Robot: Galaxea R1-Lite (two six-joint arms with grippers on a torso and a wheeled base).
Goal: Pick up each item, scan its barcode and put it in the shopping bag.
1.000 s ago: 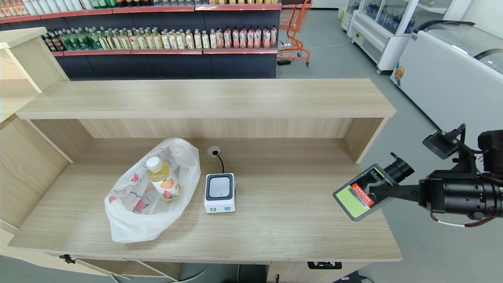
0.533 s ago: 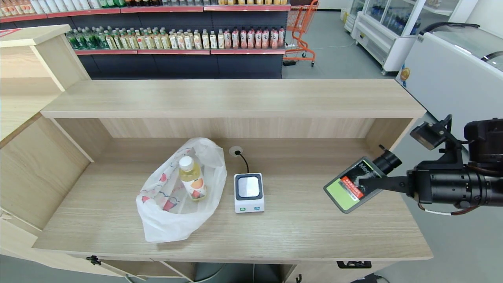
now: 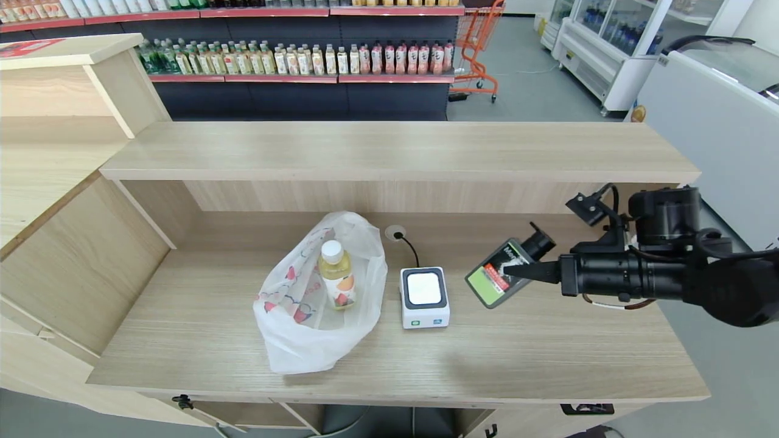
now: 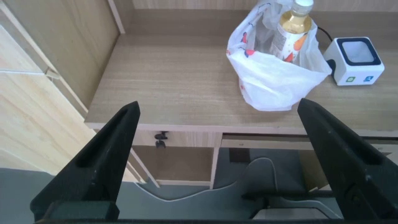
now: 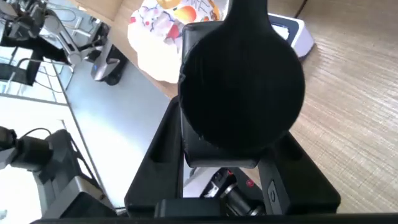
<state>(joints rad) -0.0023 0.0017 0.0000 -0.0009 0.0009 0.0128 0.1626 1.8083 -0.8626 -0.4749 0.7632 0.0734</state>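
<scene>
One bottle (image 3: 338, 281) stands in the shopping bag (image 3: 298, 340) on the worktop (image 3: 548, 359). Our right pincer (image 3: 517, 271) pinches a dark flat bottle (image 3: 496, 281) in the air just right of the scanner (image 3: 424, 297); we judge scanning and bagging remain. Our left pincer (image 4: 219, 107) hangs spread, empty.
</scene>
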